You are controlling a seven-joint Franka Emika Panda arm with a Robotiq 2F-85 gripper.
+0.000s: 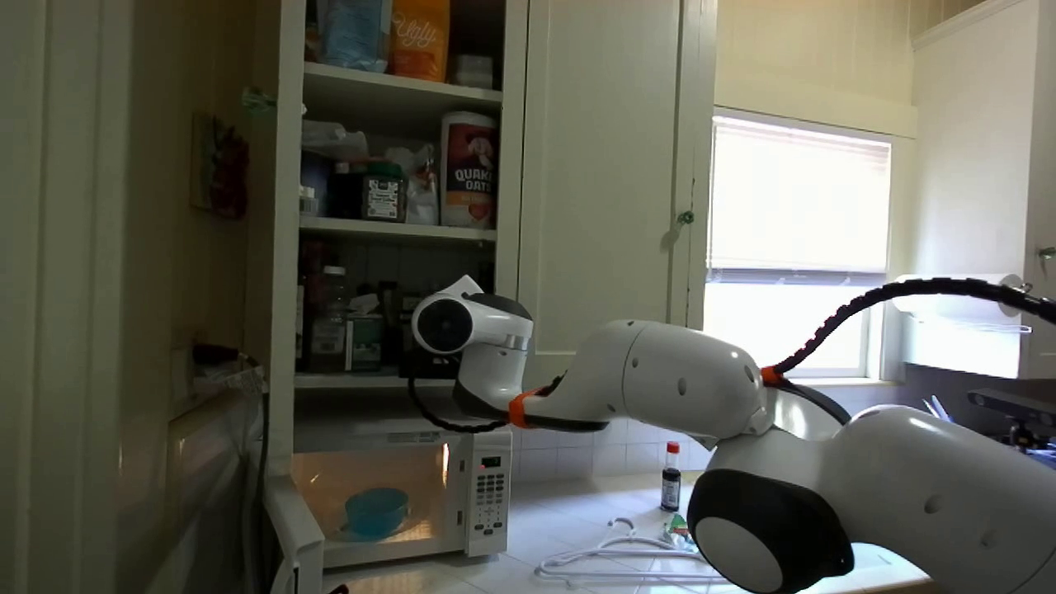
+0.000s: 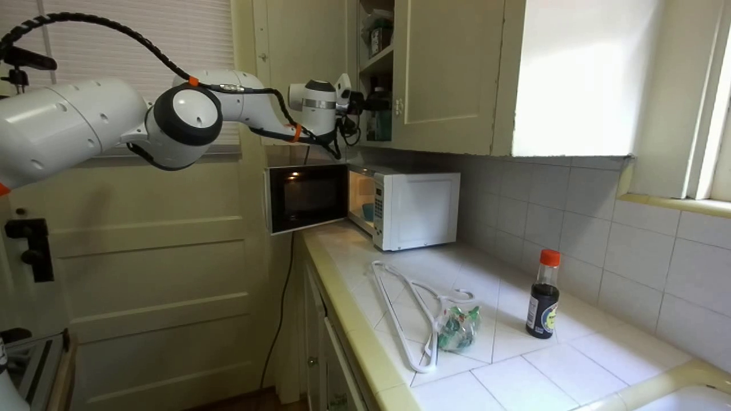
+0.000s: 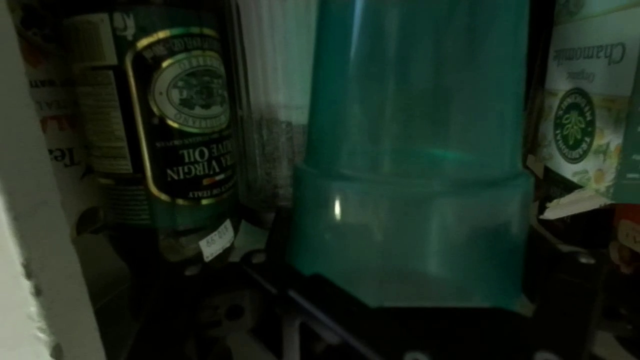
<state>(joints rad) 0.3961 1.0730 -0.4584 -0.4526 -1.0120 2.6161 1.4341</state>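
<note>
In the wrist view, a translucent green container (image 3: 415, 100) with a wider band at one end fills the middle. My gripper (image 3: 407, 245) is open around that band, with a dark finger on either side; the dimness hides whether either one touches it. An olive oil bottle (image 3: 192, 125) stands beside the container on one side, a clear jar (image 3: 277, 100) just behind. Across from them is a chamomile tea box (image 3: 580, 100). The gripper (image 2: 374, 104) reaches into the lowest cupboard shelf in an exterior view; elsewhere the wrist hides it.
A white cupboard edge (image 3: 30, 200) runs close along the wrist view's side. Below the cupboard stands a microwave (image 2: 420, 208), its door (image 2: 308, 197) swung open and a blue bowl (image 1: 376, 511) inside. The counter holds white hangers (image 2: 400, 319), a plastic bag (image 2: 458, 329) and a red-capped bottle (image 2: 542, 302).
</note>
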